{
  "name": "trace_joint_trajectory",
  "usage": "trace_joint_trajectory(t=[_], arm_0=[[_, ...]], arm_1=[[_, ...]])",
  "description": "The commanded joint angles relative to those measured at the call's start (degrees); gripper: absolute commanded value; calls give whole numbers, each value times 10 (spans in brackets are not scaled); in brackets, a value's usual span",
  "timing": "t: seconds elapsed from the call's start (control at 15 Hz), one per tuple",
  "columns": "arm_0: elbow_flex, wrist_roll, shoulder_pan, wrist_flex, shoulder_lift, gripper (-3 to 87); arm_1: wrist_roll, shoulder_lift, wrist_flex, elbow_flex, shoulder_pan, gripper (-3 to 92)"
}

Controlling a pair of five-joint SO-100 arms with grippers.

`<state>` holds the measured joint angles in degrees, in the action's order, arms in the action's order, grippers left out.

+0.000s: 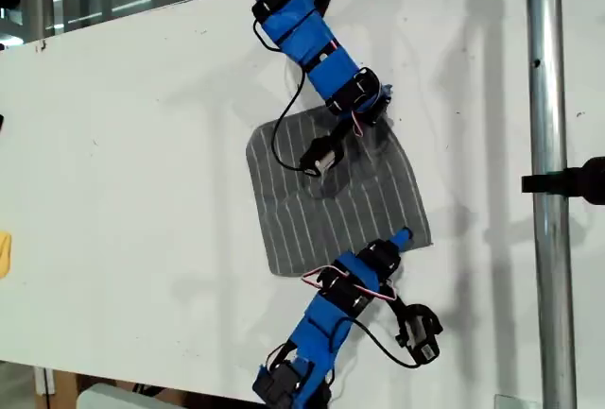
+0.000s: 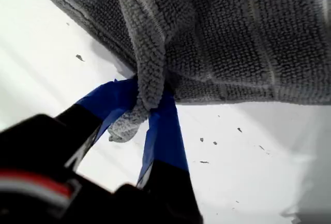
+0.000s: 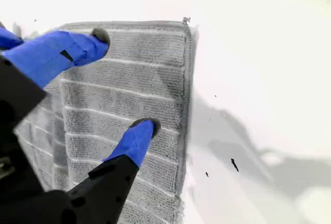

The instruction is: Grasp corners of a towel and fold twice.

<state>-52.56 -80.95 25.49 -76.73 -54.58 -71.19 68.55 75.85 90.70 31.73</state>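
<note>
Grey soft cloth with thin white stripes, the roughly square towel (image 1: 331, 201) is seen spread in a single layer on the white surface (image 1: 142, 144), between the two blue arms in the exterior view. No fold is visible yet, so the task is judged to be at its very beginning: both folds are left to do, and only the taking of the corners is in hand.

The tool of my first gripper (image 2: 150, 107) is closed tightly on one rounded grey corner tip (image 2: 124, 125). The cloth is pinched into a narrow bunch between the two blue jaws, and the edge beside it is raised a little from the surface. In the exterior view this is taken to be the upper arm, where the towel looks rumpled.

The tool of my second gripper (image 3: 126, 81) is wide open. Both of its blue fingertips (image 3: 147, 128) hover above the flat cloth, near another corner (image 3: 181, 27), which lies untouched. Nothing is held by it. It is judged that this second corner must be gripped before the first fold can be made.
</note>
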Motion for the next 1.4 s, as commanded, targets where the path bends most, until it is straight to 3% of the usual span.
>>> trace_joint_trajectory(t=[0.0, 0.27, 0.53, 1.0, 1.2, 1.33], arm_0=[[29, -19, 6, 29, 9, 250], [58, -49, 24, 89, 134, 233], [57, -112, 22, 81, 209, 177], [29, -223, 9, -95, 205, 224], [-11, -219, 11, -94, 173, 230], [-125, -223, 5, -23, 117, 231]], arm_1=[[8, 25, -5, -12, -14, -2], [11, 25, 2, -14, -18, -2], [11, 31, 7, -19, -21, -2], [25, 40, 8, -30, -33, -2], [25, 42, 10, -31, -32, -2], [25, 43, 9, -32, -31, -2]])
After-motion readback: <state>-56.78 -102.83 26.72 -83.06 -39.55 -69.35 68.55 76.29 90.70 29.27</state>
